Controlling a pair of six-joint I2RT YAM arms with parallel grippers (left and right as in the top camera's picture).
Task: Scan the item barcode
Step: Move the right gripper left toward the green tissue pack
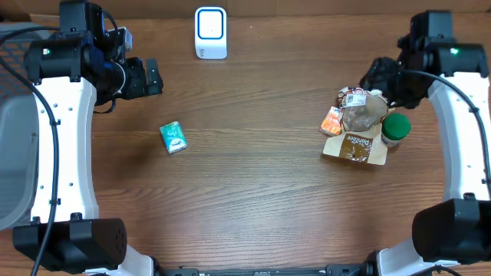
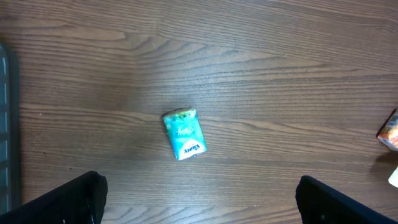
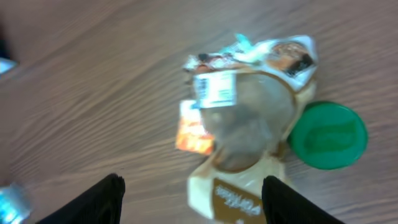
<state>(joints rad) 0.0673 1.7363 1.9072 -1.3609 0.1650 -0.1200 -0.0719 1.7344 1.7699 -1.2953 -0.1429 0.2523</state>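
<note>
While no item has yet reached the white scanner (image 1: pixel 210 32) at 12 o'clock, the right end effector (image 3: pixel 193 182) hangs above a small heap of groceries at 3 o'clock, its fingers spread apart and pinching nothing. The likeliest candidate for scanning is the windowed bakery packet (image 3: pixel 249 112), which lies flat with its white barcode label (image 3: pixel 214 89) facing up. It touches a green-lidded jar (image 3: pixel 326 135) on its 3 o'clock side and an orange sachet (image 3: pixel 194 132) on its 9 o'clock side. Across the tabletop (image 1: pixel 253 199), the left end effector (image 2: pixel 200 182) is also spread wide and empty. It looks down on a teal tissue pack (image 2: pixel 184 134) lying alone between 9 and 10 o'clock, well apart from the heap. The task appears to be at the pick-up stage. The next move would call for a clean descent onto the packet without dragging the jar or sachet along, then a carry toward 12 o'clock with the label turned to the scanner's face. The surface is brown wood-grain laminate and otherwise bare. A grey bin (image 1: pixel 11 115) intrudes at the 9 o'clock edge, and nothing of the room beyond can be seen.
</note>
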